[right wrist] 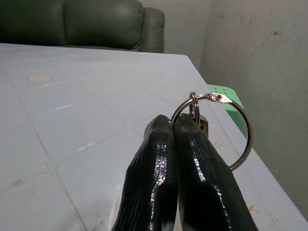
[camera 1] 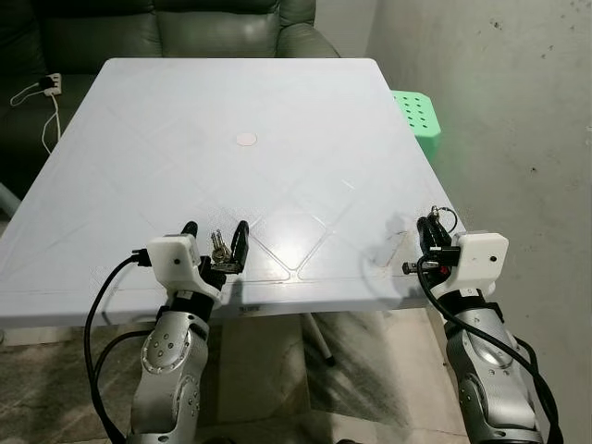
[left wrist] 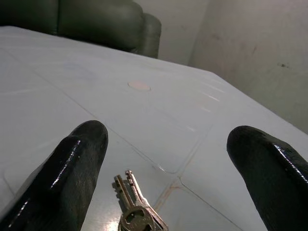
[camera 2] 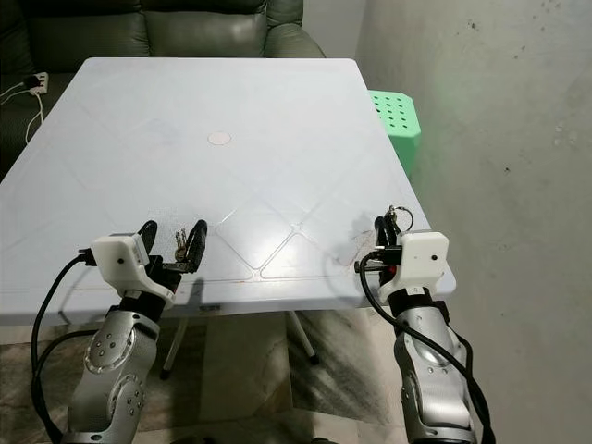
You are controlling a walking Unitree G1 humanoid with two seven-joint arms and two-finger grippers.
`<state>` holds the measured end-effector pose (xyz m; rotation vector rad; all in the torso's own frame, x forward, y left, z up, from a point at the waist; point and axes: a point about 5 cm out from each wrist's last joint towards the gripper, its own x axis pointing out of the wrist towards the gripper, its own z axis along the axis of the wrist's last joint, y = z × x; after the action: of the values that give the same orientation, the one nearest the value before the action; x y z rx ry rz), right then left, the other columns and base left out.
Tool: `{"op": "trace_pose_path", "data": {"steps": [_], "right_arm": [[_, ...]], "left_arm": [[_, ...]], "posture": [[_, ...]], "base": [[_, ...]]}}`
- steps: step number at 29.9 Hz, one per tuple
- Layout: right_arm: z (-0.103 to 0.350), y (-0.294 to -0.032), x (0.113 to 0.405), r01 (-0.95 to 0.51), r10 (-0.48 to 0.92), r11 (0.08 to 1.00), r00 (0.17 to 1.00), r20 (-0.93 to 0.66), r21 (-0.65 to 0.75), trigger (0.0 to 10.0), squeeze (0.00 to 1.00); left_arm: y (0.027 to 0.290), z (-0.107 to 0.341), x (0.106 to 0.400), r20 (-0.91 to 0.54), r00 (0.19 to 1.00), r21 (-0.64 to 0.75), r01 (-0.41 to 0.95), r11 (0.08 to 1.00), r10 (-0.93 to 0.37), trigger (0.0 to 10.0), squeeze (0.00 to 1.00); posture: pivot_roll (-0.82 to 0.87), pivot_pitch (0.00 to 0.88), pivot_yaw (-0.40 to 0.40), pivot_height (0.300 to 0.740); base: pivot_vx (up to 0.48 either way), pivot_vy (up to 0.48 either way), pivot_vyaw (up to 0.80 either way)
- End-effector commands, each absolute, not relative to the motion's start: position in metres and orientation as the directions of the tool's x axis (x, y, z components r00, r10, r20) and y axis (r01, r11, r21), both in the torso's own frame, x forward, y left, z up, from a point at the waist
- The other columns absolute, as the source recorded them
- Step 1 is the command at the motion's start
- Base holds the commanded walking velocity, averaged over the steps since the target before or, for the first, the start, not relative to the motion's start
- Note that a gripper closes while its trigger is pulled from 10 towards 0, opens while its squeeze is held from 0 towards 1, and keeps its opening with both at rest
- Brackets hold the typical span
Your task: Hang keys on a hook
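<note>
A small bunch of brass keys (camera 1: 219, 246) lies flat on the white plastic table (camera 1: 277, 102), close to its front edge. My left gripper (camera 1: 216, 229) stands open around them, one black finger on each side; the left wrist view has the keys (left wrist: 136, 211) low between the fingers (left wrist: 82, 154). At the table's front right corner my right gripper (camera 1: 427, 228) is shut on a large metal key ring (right wrist: 218, 97), which sticks up beyond the fingertips (right wrist: 163, 130). A smaller ring hangs on it.
A small round disc (camera 1: 245, 139) marks the table's middle. A green perforated stool (camera 1: 418, 116) stands by the grey wall on the right. A dark sofa (camera 1: 185, 28) sits behind the table, with a power strip (camera 1: 51, 83) and cable at the left.
</note>
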<state>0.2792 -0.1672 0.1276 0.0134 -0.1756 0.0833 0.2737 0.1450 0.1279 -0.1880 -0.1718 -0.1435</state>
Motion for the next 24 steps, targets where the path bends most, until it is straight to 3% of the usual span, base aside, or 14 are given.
{"op": "trace_pose_path", "data": {"steps": [1, 24], "right_arm": [[0.13, -0.1679, 0.2808, -0.083, 0.083, 0.997, 0.982, 0.169, -0.008, 10.0, 0.0], [0.1305, -0.1705, 0.284, -0.093, 0.096, 0.995, 0.985, 0.141, -0.024, 10.0, 0.0]], "left_arm": [[0.1458, 0.1249, 0.2745, 0.171, 0.978, -0.169, 0.147, 0.975, -0.118, 10.0, 0.0], [0.1467, 0.1235, 0.2779, 0.164, 0.982, -0.188, 0.127, 0.974, -0.096, 10.0, 0.0]], "posture": [[-0.01, 0.047, -0.062, 0.74], [-0.01, 0.061, -0.071, 0.74]], "base": [[0.0, 0.0, 0.0], [0.0, 0.0, -0.74]]}}
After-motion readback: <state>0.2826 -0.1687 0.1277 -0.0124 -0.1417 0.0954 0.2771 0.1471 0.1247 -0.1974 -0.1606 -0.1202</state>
